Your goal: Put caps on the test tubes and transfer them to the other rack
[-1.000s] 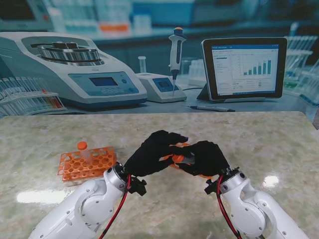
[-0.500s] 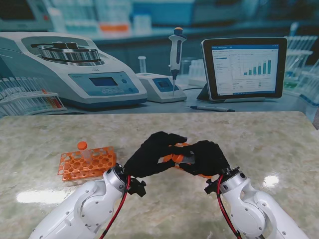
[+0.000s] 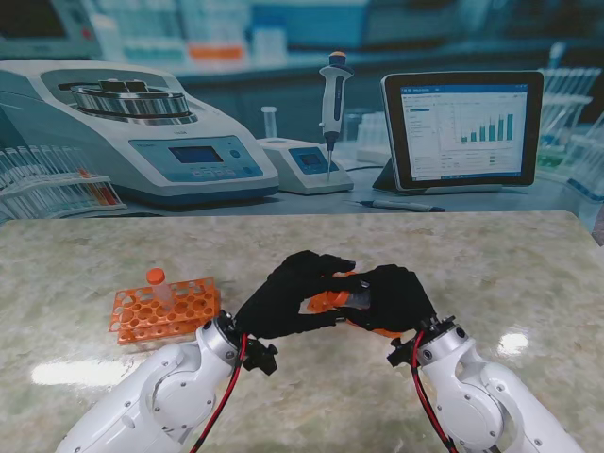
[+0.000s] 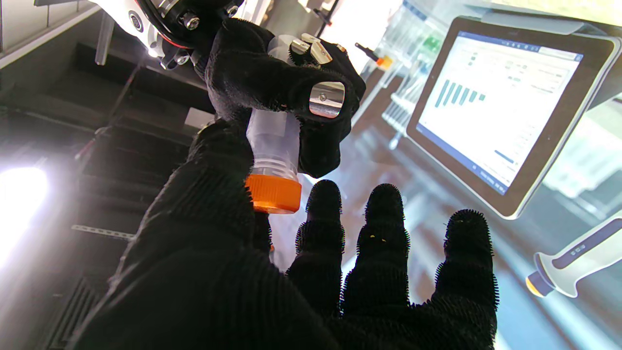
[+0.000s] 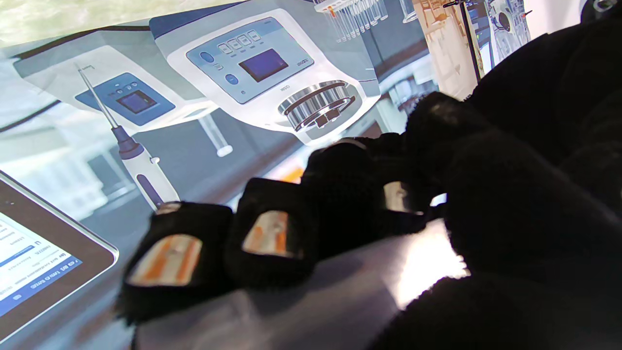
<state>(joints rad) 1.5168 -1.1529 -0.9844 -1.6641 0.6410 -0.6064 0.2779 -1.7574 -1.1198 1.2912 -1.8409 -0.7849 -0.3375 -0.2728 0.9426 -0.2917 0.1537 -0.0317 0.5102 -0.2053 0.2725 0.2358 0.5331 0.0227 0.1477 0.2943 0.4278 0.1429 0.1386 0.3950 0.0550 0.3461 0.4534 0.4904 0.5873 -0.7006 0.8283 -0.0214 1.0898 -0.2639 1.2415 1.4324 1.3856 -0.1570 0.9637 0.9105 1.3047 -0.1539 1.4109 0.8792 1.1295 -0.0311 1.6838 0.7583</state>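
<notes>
Nearest me, over mid-table, the right hand (image 3: pixel 392 297) is wrapped tight round a clear tube (image 4: pixel 273 133), held off the surface. The left hand (image 3: pixel 288 294) meets it: thumb on the orange cap (image 4: pixel 272 193) at the tube's threaded end, while the other fingers (image 4: pixel 384 228) look spread and free. The tube looks like light, stiff, smooth plastic, so it is likely to slip or spin; I would hold the barrel firmly and turn the ribbed cap by its rim. Farther left, the rack (image 3: pixel 162 311) sits on the table with one capped tube (image 3: pixel 157 279) upright in it.
</notes>
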